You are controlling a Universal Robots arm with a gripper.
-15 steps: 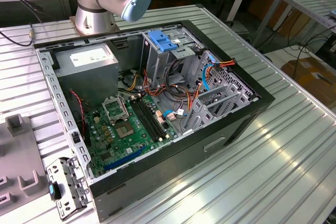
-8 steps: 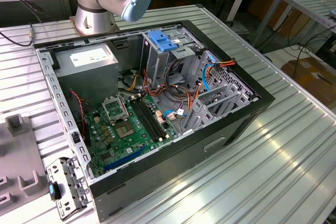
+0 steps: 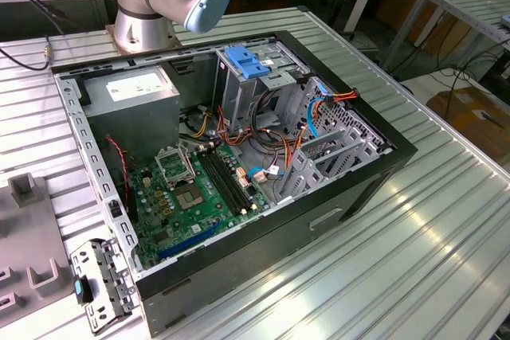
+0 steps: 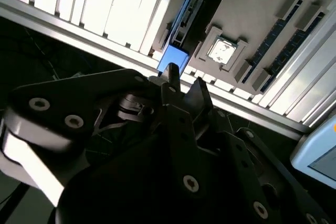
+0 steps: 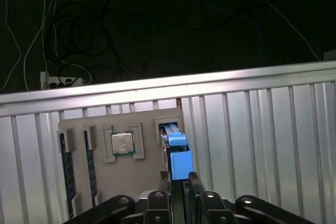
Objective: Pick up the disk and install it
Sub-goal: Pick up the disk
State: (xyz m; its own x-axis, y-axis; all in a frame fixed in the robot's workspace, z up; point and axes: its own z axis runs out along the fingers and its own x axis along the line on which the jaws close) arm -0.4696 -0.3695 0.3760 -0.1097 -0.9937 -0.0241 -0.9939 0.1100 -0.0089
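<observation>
"Gripping what, then?"

"Nothing. The gripper (image 5: 180, 181) had its fingers (image 5: 165, 187) slightly open, short of the blue end of the disk (image 5: 178, 153). The disk stood on edge in its slot of the grey tray (image 5: 126, 169), just beside the processor chip (image 5: 122, 143)."

"Advice?"

"I judged it best to pull straight along the slot, wrist square, without scraping. In the exterior view the case (image 3: 263, 268) lay open, its blue latch (image 3: 249, 61) at twelve o'clock."
</observation>
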